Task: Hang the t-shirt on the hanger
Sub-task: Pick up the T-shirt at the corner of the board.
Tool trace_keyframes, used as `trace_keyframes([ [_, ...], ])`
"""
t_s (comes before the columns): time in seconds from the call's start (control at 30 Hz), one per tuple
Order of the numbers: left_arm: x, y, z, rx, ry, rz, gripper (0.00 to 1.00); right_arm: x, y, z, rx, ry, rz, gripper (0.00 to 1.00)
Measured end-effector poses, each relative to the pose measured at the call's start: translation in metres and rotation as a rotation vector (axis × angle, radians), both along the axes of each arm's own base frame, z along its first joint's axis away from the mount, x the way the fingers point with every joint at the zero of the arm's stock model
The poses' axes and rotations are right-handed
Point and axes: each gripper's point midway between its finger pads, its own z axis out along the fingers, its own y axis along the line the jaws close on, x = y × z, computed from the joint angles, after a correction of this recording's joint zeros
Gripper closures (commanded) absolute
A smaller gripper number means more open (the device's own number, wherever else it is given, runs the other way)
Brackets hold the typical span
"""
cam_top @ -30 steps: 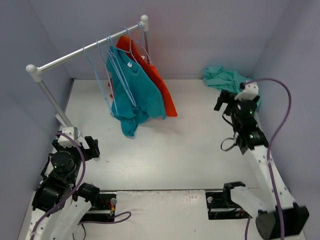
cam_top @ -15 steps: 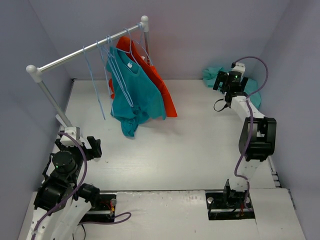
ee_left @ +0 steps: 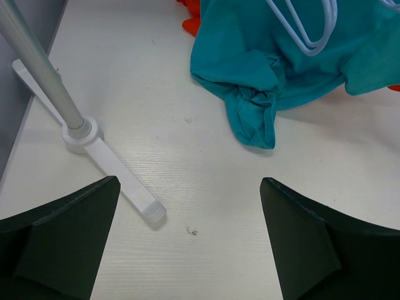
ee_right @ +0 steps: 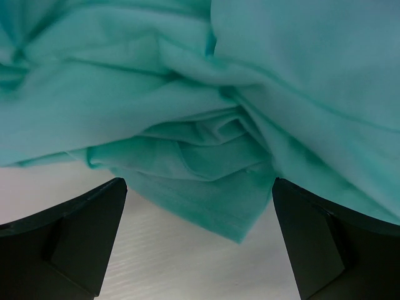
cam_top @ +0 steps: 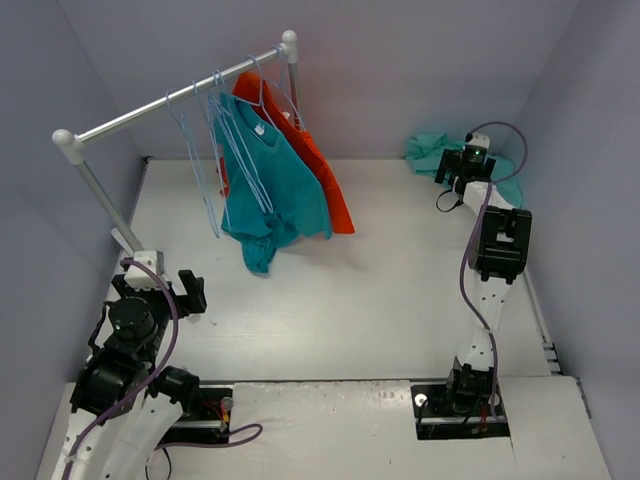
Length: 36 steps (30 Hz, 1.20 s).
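The mint t-shirt (cam_top: pixel 432 152) lies crumpled on the table in the back right corner. In the right wrist view its folds (ee_right: pixel 206 131) fill the upper part, and a loose corner hangs down between my fingers. My right gripper (cam_top: pixel 445 165) is open right at the shirt's near edge, with the jaws wide apart and nothing held (ee_right: pixel 199 187). Several empty light-blue wire hangers (cam_top: pixel 199 165) hang on the rail. My left gripper (cam_top: pixel 190 293) is open and empty well above the table (ee_left: pixel 189 184), in front of the rail's left post.
A clothes rail (cam_top: pixel 170 98) crosses the back left on a white post and foot (ee_left: pixel 78 132). A darker teal t-shirt (cam_top: pixel 275 195) (ee_left: pixel 281 69) and an orange-red garment (cam_top: pixel 328 185) hang on it. Grey walls close in on three sides.
My right arm has stretched out to the back right corner and brought the gripper down to the mint t-shirt. An empty hanger on the rail has swung. The left arm has barely shifted.
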Motion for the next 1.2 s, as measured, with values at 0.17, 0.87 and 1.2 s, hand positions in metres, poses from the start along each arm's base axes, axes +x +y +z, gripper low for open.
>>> trace_keyframes([
  [0.17,0.001,0.000,-0.001,0.003,0.008,0.000,0.09,-0.002,0.001,-0.035,0.016,0.058,0.003,0.05],
  [0.87,0.001,0.000,-0.001,0.004,0.007,0.001,0.08,0.003,-0.016,-0.035,0.124,0.063,-0.044,1.00],
  [1.2,-0.001,0.001,0.001,0.002,-0.006,0.000,0.08,-0.022,-0.001,-0.032,0.129,0.115,0.002,1.00],
])
